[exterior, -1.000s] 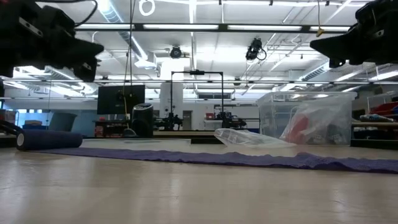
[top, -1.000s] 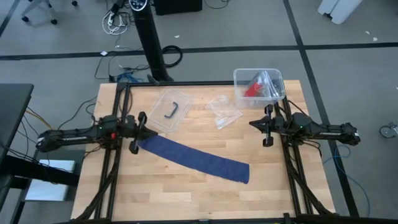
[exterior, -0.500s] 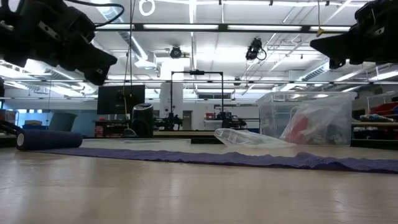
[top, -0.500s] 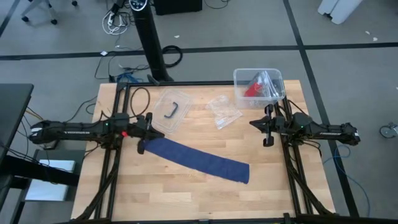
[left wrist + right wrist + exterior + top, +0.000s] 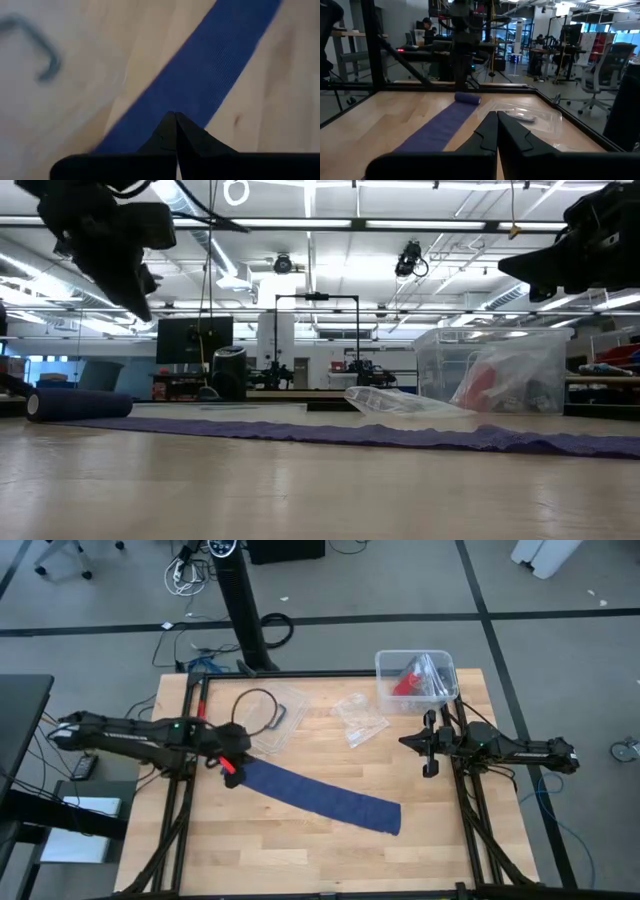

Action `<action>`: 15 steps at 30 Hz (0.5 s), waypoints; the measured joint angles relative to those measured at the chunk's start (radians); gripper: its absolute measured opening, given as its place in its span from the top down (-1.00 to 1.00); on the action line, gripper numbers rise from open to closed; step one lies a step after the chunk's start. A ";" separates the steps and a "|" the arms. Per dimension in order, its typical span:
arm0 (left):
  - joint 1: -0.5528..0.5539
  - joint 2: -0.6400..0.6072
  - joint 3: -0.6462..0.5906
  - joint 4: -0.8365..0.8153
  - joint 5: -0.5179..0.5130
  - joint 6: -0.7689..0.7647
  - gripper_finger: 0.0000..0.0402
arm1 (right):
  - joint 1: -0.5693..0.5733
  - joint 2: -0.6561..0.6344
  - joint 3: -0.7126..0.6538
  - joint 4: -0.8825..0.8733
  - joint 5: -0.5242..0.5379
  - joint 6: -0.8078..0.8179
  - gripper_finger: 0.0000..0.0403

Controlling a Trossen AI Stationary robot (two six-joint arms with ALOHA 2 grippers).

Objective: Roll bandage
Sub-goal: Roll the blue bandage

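Observation:
The dark blue bandage [image 5: 320, 795] lies flat as a long strip slanting across the table's middle. Its left end is wound into a small roll [image 5: 78, 402], which rests on the tabletop and also shows in the right wrist view [image 5: 467, 98]. My left gripper [image 5: 232, 768] is shut and hangs above that rolled end, pointing steeply down at the strip [image 5: 220, 75], well clear of it in the low view [image 5: 138, 302]. My right gripper [image 5: 410, 740] is shut and points level at the table's right side, away from the bandage.
A clear plastic box [image 5: 415, 675] with a red item stands at the far right corner. A clear bag [image 5: 358, 718] lies beside it, and a clear lid with a dark handle [image 5: 275, 718] lies just beyond the strip's left end. Bare wood lies along the near edge.
My left gripper has tipped from about level to pointing steeply down and has lowered, reaching a little toward the table's middle over the bandage's rolled end. It stays shut. The bandage has not moved.

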 joint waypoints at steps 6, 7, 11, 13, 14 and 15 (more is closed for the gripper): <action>-0.072 0.225 0.091 -0.238 -0.030 -0.077 0.99 | 0.001 0.000 0.000 -0.002 -0.008 0.038 0.98; -0.084 0.265 0.101 -0.272 -0.043 -0.083 0.99 | 0.001 0.000 0.000 -0.001 -0.026 0.057 0.98; -0.126 0.389 0.137 -0.405 -0.125 -0.088 0.99 | 0.001 0.001 0.000 0.020 -0.125 0.079 0.97; -0.139 0.429 0.153 -0.442 -0.167 -0.094 0.99 | 0.001 0.001 0.000 0.025 -0.134 0.083 0.98; -0.142 0.442 0.156 -0.455 -0.175 -0.101 0.99 | 0.001 0.001 0.000 0.025 -0.133 0.089 0.98; -0.141 0.452 0.155 -0.469 -0.178 -0.110 0.99 | 0.001 0.001 0.000 0.025 -0.132 0.093 0.99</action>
